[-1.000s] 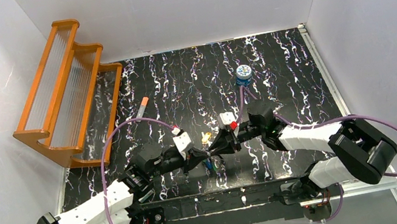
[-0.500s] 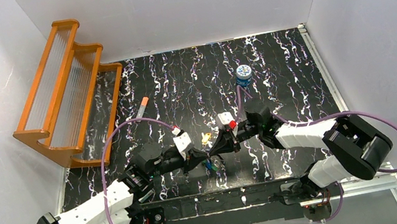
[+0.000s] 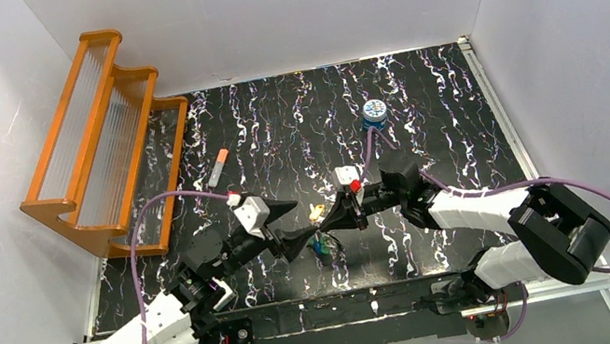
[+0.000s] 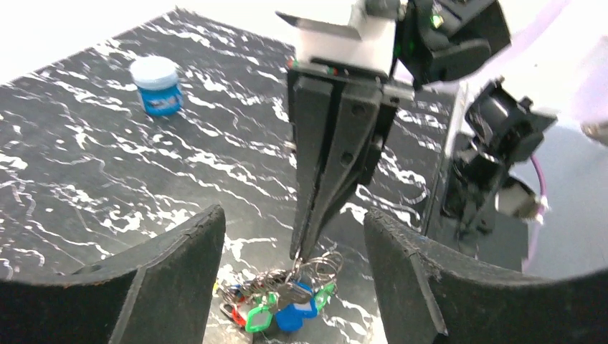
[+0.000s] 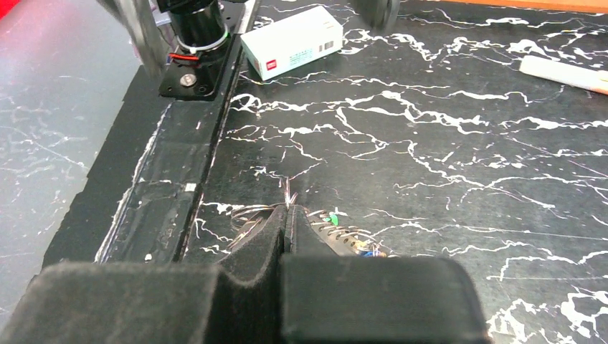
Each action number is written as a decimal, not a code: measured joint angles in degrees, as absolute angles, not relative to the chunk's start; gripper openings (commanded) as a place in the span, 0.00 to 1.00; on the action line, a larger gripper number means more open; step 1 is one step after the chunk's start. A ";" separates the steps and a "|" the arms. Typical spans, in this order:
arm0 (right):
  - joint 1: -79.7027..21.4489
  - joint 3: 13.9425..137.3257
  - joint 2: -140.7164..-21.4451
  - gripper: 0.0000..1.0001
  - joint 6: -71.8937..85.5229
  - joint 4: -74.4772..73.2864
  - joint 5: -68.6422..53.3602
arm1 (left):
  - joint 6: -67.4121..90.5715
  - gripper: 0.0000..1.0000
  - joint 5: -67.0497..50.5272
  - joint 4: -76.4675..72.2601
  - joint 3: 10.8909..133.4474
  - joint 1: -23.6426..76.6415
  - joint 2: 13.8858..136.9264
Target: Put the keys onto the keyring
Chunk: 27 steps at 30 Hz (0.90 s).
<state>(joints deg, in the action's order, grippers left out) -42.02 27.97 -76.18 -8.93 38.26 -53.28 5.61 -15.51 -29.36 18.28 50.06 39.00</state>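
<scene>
The keys (image 4: pixel 290 308), a small bunch with green, blue and red heads, hang low over the dark marbled table (image 3: pixel 422 104) between the two arms. They are strung on the keyring (image 4: pixel 328 261), a thin pale loop. My right gripper (image 3: pixel 322 226) is shut, and its tips (image 4: pixel 301 247) pinch that loop from the side. In the right wrist view the shut gripper (image 5: pixel 287 210) hides most of the bunch. Only the loop (image 5: pixel 251 213), some key blades and green and blue key heads (image 5: pixel 332 218) show. My left gripper (image 3: pixel 292 227) stands open, its fingers (image 4: pixel 179 272) to either side of the bunch and touching nothing.
A small round blue tin (image 3: pixel 375 111) stands behind the right arm. An orange-tipped white tube (image 3: pixel 218 167) lies at the back left, near the orange wooden rack (image 3: pixel 101 137). The black rail (image 3: pixel 335 307) with the arm bases runs along the near edge.
My left gripper has opened and risen. My right gripper has closed and now stays shut on the loop.
</scene>
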 measured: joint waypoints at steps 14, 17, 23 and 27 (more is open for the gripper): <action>-42.02 27.68 -73.58 0.01 -7.88 35.90 -47.24 | 10.81 0.82 -3.16 -33.36 13.37 50.06 32.32; -42.04 30.13 -73.60 0.01 -7.49 31.73 -44.45 | 11.73 0.85 -1.19 -33.01 12.91 50.06 31.66; -42.00 37.10 -73.38 0.01 -6.59 21.63 -33.43 | 12.64 0.89 1.54 -31.86 12.80 50.06 33.41; -42.02 37.74 -70.39 0.01 -2.92 18.24 -22.09 | 13.54 0.98 2.92 -29.34 13.17 50.06 36.42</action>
<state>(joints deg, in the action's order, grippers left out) -42.02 37.74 -70.39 -2.92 18.24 -22.09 13.54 2.92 -29.34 13.17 50.06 36.42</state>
